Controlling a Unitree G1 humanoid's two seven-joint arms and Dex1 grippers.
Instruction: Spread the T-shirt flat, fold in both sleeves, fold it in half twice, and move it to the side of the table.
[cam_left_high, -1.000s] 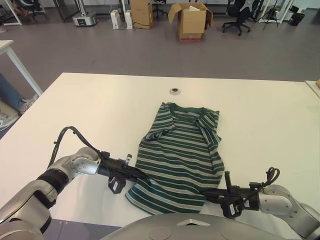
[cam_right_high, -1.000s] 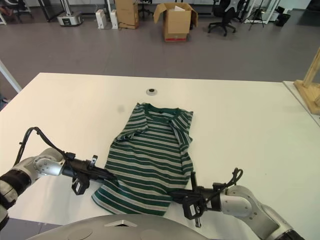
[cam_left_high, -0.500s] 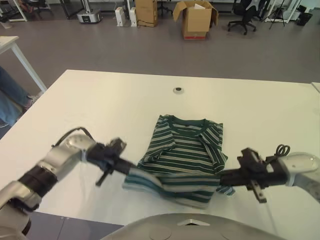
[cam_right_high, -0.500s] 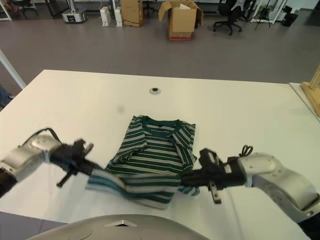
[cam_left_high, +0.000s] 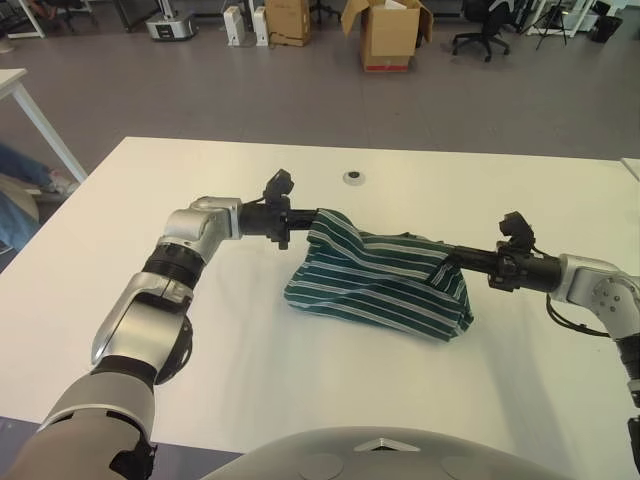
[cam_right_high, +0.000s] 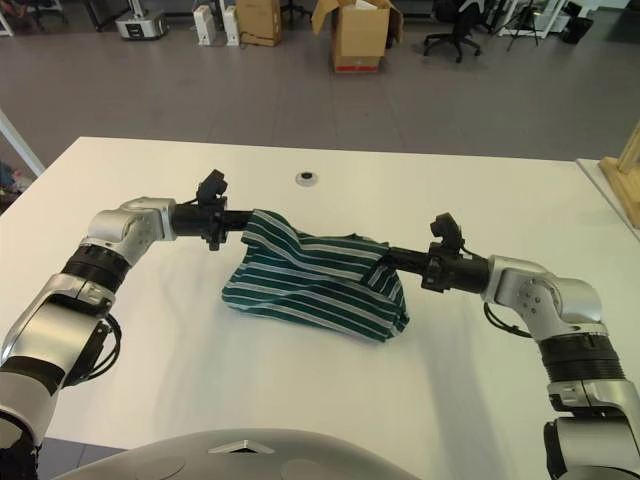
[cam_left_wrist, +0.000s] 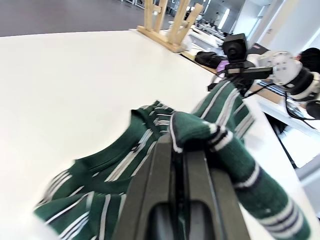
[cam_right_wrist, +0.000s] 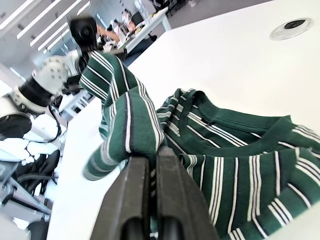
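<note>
t-shirt (cam_left_high: 380, 285), one, striped, sagging onto one table (cam_left_high: 300, 400), left end effector (cam_left_high: 310, 218) and right end effector (cam_left_high: 446, 258) — both pinching it

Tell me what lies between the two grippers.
The T-shirt, held at either end by the left gripper and right gripper; the left eye view shows it.

Head pair overlooking table (cam_left_high: 320, 395), wrist cameras close on T-shirt (cam_left_wrist: 125, 165)

We lose tips of left gripper (cam_left_high: 308, 219) and right gripper (cam_left_high: 448, 262) in T-shirt (cam_left_high: 380, 282) cloth; sleeves hidden in folds.
</note>
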